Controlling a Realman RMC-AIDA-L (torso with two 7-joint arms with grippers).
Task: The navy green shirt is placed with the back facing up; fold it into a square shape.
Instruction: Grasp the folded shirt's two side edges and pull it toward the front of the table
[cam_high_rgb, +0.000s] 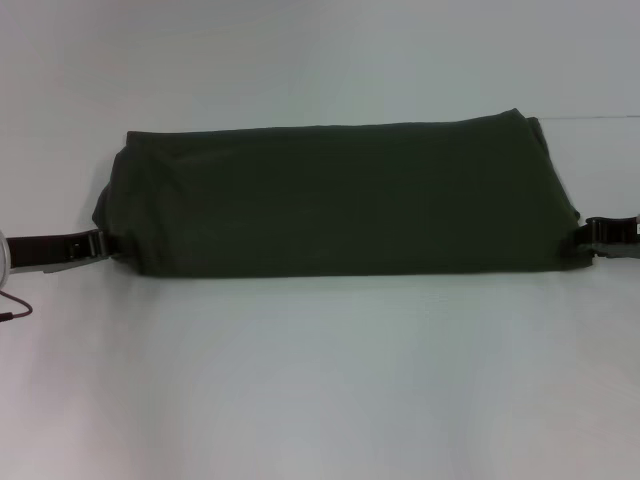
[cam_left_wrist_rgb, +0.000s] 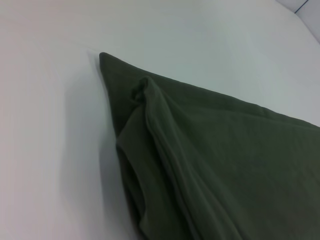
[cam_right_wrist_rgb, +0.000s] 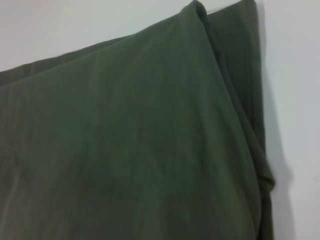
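Observation:
The navy green shirt (cam_high_rgb: 340, 198) lies on the white table (cam_high_rgb: 320, 380) as a long band folded across the middle, plain side up. My left gripper (cam_high_rgb: 98, 244) sits low at the band's left end, touching its near corner. My right gripper (cam_high_rgb: 592, 236) sits at the right end, against the near corner there. In the left wrist view the shirt (cam_left_wrist_rgb: 210, 160) shows stacked layers and a bunched fold at its end. Close up in the right wrist view, the shirt (cam_right_wrist_rgb: 130, 135) has doubled edges along one side.
Bare white table (cam_left_wrist_rgb: 45, 125) surrounds the shirt on all sides. A thin red cable (cam_high_rgb: 15, 306) loops beside my left arm at the left edge of the head view.

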